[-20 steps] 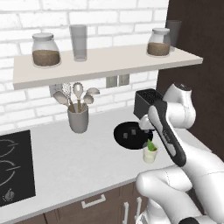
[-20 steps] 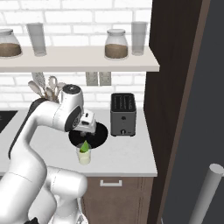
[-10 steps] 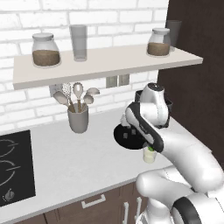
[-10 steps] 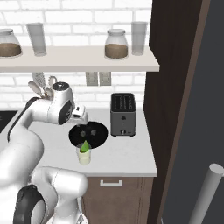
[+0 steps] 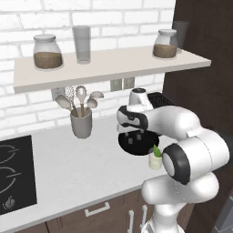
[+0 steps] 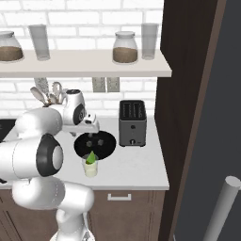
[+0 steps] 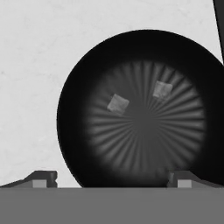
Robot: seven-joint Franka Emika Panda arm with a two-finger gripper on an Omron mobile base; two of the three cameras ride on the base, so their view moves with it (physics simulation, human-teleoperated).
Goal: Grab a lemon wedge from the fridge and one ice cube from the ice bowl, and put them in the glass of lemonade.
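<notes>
With the wedge (image 6: 90,156) already in the glass (image 6: 90,167), I hold the gripper (image 7: 111,178) spread wide over the bowl (image 7: 144,61), cubes (image 7: 118,104) at twelve o'clock.

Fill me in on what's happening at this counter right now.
The robot's gripper hangs open above the black ice bowl, holding nothing. Two ice cubes lie apart inside the bowl. Beside the bowl, nearer the counter's front edge, stands the glass of lemonade with a green lemon wedge already in it. No ice has been picked up yet.
</notes>
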